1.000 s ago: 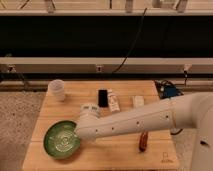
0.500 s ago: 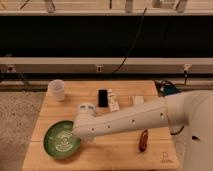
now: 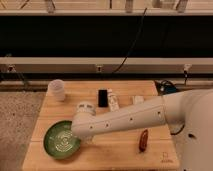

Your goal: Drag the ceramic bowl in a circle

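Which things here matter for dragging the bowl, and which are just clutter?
Job: bowl, front left; gripper at its right rim.
Lying about: cup, black slab, white packet, small white piece, brown item.

gripper (image 3: 79, 138) over ceramic bowl (image 3: 56, 143), front-left on table (image 3: 117, 152)

Wooden table (image 3: 120, 156), white cup (image 3: 58, 89) back left, black slab (image 3: 102, 97) beside white bar (image 3: 113, 100), brown stick (image 3: 143, 140) front right
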`<state>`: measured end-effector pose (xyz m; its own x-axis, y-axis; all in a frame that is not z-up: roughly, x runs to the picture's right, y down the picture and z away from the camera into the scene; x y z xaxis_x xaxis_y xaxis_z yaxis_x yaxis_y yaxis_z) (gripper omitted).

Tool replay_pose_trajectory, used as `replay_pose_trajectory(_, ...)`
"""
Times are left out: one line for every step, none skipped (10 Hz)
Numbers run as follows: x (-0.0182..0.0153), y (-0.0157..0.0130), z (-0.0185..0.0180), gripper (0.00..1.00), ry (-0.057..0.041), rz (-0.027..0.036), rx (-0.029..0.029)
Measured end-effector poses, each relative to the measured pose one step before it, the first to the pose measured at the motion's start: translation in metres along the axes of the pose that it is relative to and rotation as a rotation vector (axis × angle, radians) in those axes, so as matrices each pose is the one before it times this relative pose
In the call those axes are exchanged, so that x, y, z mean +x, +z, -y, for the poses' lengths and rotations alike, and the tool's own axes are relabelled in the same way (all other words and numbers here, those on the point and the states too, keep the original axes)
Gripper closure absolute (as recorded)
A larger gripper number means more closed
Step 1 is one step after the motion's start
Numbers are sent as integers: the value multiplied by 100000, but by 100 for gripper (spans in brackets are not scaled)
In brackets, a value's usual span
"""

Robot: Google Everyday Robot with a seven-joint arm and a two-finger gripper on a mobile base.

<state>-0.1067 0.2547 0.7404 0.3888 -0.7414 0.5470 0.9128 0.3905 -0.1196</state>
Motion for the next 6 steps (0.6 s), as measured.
replay_pose_trajectory(-306, 141, 192, 20, -413, 759, -488)
replay_pose_trajectory(-488, 194, 753, 20, -1411, 1046, 104)
replay_pose_trajectory(-74, 107, -7, 20, -564, 847, -428)
replay_pose_trajectory(80, 152, -176, 20, -550, 596, -523)
replay_pose_trajectory(-11, 140, -89, 20, 223, 656, -181)
replay_pose_trajectory(-128, 220, 107, 20, -75, 1096, 122)
